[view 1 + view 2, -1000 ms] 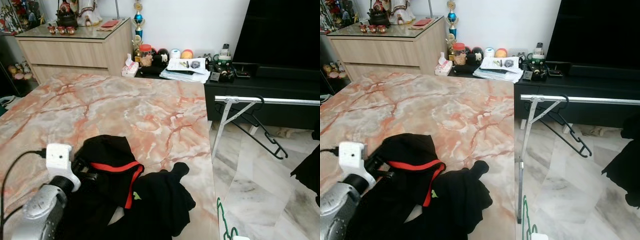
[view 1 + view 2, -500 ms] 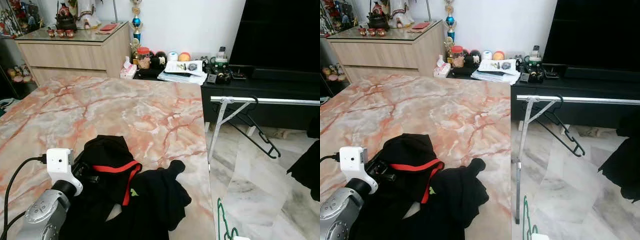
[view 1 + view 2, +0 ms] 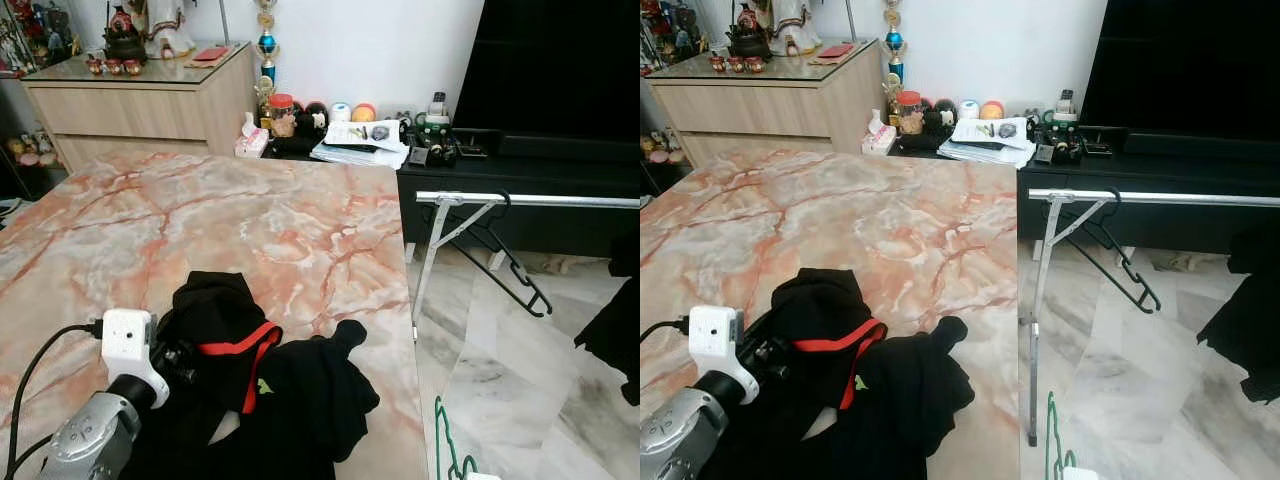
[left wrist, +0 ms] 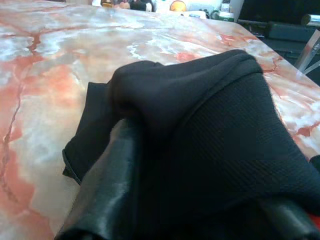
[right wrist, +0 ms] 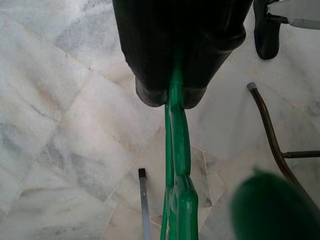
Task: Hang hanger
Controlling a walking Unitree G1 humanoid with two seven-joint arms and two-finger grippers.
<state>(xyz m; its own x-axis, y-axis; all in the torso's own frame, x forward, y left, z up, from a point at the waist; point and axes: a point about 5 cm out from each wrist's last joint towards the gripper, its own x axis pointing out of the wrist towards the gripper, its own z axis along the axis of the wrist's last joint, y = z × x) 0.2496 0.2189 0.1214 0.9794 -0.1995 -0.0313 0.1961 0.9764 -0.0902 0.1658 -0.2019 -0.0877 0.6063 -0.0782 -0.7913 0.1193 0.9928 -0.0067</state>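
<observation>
A green hanger (image 5: 177, 150) is clamped between the right gripper (image 5: 174, 97) fingers, held low over the marble floor (image 5: 55, 130); part of it is seen at the bottom edge of the head views (image 3: 447, 455), beside the table's right edge. The left gripper (image 4: 200, 220) is raised, w/ a black garment (image 3: 250, 390) w/ red trim hanging from it over the near part of the marble table (image 3: 230, 220); the fabric is bunched over its fingers, so open vs closed can't be told. The left arm (image 3: 95, 440), silver w/ a white camera block, is seen at lower left. To the right, a metal clothes rail (image 3: 530, 200) is seen w/ a black hanger (image 3: 515, 265) hung on it near the left end. A dark garment (image 3: 612, 335) is seen at the far right edge. Behind the table, a wooden cabinet (image 3: 150, 100) and a black TV console (image 3: 520, 170) w/ papers (image 3: 365, 135) on it are seen.
</observation>
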